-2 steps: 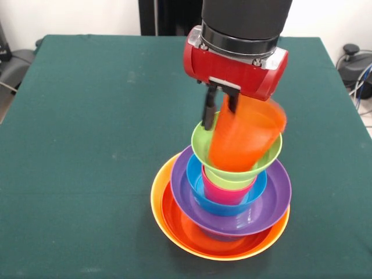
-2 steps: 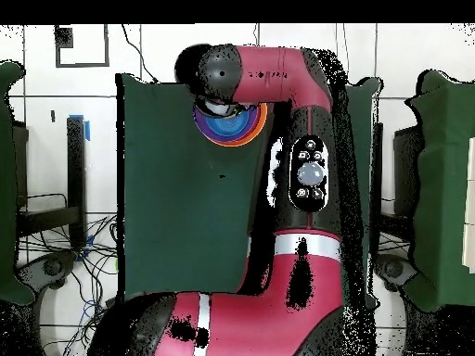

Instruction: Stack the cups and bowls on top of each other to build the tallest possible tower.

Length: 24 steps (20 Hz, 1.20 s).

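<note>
Above the near half of the green cloth-covered surface point(image 1: 87, 145), you see the red and black arm point(image 1: 244, 35) come straight down, its wrist over the stack. The gripper point(image 1: 220, 115) hangs below it with its dark fingers point(image 1: 208, 113) clamped on the rim of the smooth orange plastic tumbler point(image 1: 244, 136). That cup tilts, its base set into the small glossy lime green bowl point(image 1: 200, 145) directly under the gripper. Below that sit the pinkish red cup point(image 1: 224, 192), a small blue bowl point(image 1: 197, 189), the wide purple bowl point(image 1: 276, 189), the red-orange bowl point(image 1: 186, 229) and the broad yellow-orange bowl point(image 1: 158, 192), which form the tower point(image 1: 221, 197). From overhead, your arm's long body hides nearly all of it; only an arc of purple, blue and orange rims shows beside the wrist, and the gripper itself is hidden there.
</note>
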Each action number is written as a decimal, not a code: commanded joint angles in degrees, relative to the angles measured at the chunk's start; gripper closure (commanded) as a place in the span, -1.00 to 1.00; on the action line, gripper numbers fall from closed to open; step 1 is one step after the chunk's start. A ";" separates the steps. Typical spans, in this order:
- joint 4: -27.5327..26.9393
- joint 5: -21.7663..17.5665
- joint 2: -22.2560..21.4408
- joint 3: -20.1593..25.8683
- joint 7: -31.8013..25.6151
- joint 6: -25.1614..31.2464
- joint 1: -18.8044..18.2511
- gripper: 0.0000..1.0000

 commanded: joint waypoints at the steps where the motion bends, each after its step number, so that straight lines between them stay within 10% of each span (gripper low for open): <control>1: 5.79 -1.10 0.36 2.29 -1.76 -1.14 1.43 -1.00; 24: 0.60 1.28 -2.97 2.03 -3.73 11.16 1.50 -1.00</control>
